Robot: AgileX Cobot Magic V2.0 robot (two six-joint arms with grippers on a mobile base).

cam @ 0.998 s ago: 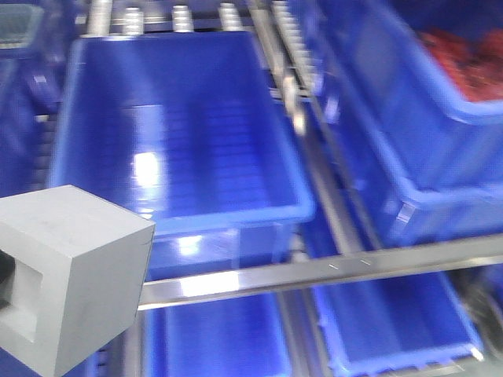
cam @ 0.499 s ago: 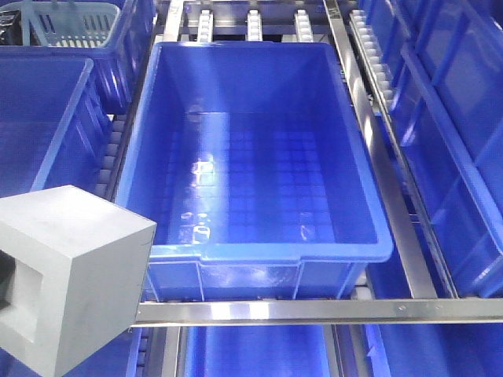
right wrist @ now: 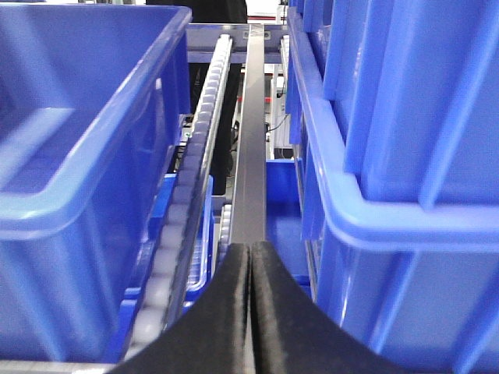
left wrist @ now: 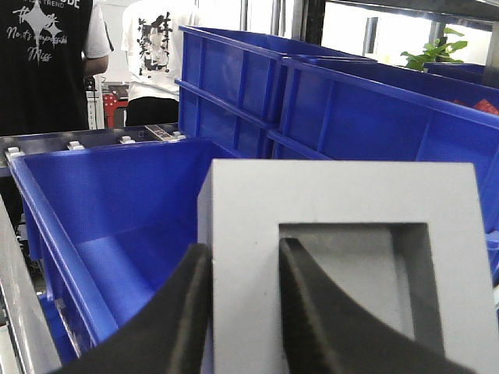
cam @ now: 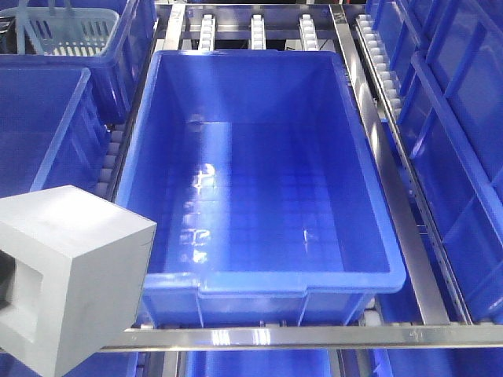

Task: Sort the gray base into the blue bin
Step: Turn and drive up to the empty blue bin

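The gray base [cam: 71, 275] hangs at the lower left of the front view, beside the near left corner of the blue bin [cam: 267, 271], which sits empty on the roller rack. In the left wrist view the gray base [left wrist: 343, 202] fills the foreground and my left gripper [left wrist: 243, 257] is shut on its wall, one finger outside and one inside the square recess. The blue bin [left wrist: 47, 226] lies behind and left of it. My right gripper [right wrist: 249, 257] is shut with nothing in it, above a metal rail between bins.
More blue bins [cam: 39, 118] flank the middle one on both sides, and stacked blue bins [cam: 456, 118] stand at the right. A pale lattice basket [cam: 67, 35] sits in the back left bin. Steel rails [cam: 393, 188] and rollers [cam: 259, 27] run between bins. People [left wrist: 47, 62] stand beyond the rack.
The view has swung from the right-hand bins onto the middle blue bin, which now sits larger and centred. The gray base keeps its place in the frame, still gripped.
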